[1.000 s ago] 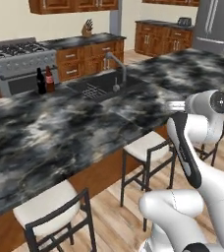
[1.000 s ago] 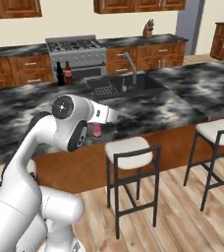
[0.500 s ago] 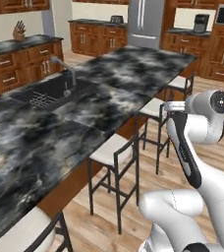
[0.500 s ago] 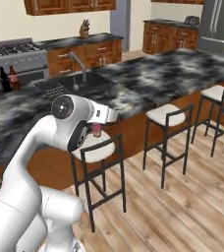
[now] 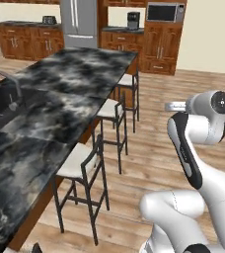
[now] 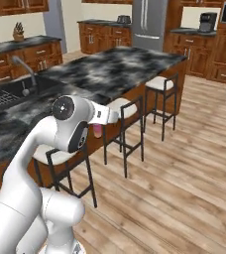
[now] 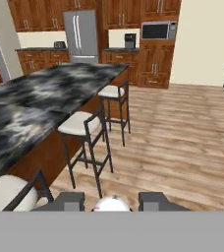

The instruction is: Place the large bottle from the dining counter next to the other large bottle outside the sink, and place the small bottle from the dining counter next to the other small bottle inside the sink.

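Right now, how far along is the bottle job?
Done: large-bottle step can't be judged here. In hand: gripper shut on small bottle, out beside the stools. Left: carry it to the sink and set it inside.

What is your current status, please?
Jaws shut on small bottle. Sink off to the left across the dining counter. Stools line the counter's near side.

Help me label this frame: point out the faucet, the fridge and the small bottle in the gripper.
faucet [image 6: 25, 68]: right base view, on the curved grey spout.
fridge [image 7: 81, 33]: hand view, on its steel doors.
small bottle [image 6: 98, 131]: right base view, on the pink body below the gripper.
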Controlling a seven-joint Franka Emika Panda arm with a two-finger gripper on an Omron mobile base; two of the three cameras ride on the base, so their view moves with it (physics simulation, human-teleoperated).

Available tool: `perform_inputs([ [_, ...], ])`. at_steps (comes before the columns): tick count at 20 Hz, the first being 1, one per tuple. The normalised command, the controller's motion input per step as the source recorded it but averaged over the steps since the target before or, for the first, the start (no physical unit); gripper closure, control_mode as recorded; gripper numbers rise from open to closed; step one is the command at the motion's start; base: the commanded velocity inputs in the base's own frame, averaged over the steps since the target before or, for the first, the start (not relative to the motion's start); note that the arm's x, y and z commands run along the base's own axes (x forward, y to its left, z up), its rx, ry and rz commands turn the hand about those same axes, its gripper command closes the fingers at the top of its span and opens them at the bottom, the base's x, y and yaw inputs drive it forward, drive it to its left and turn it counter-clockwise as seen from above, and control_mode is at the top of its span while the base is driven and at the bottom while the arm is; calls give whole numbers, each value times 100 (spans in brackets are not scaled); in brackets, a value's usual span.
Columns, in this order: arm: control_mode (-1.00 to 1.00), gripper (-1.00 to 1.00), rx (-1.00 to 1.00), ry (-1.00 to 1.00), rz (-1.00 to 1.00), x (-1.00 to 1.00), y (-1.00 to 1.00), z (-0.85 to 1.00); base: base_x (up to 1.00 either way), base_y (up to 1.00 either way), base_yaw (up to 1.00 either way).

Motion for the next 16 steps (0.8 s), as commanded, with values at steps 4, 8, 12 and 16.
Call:
perform_inputs([
  [4, 100, 100, 0, 0, 0, 0, 0, 0, 0, 0, -50],
  [8, 100, 100, 0, 0, 0, 0, 0, 0, 0, 0, -50],
  [12, 100, 100, 0, 0, 0, 0, 0, 0, 0, 0, -48],
  [16, 100, 100, 0, 0, 0, 0, 0, 0, -7, -5, -42],
])
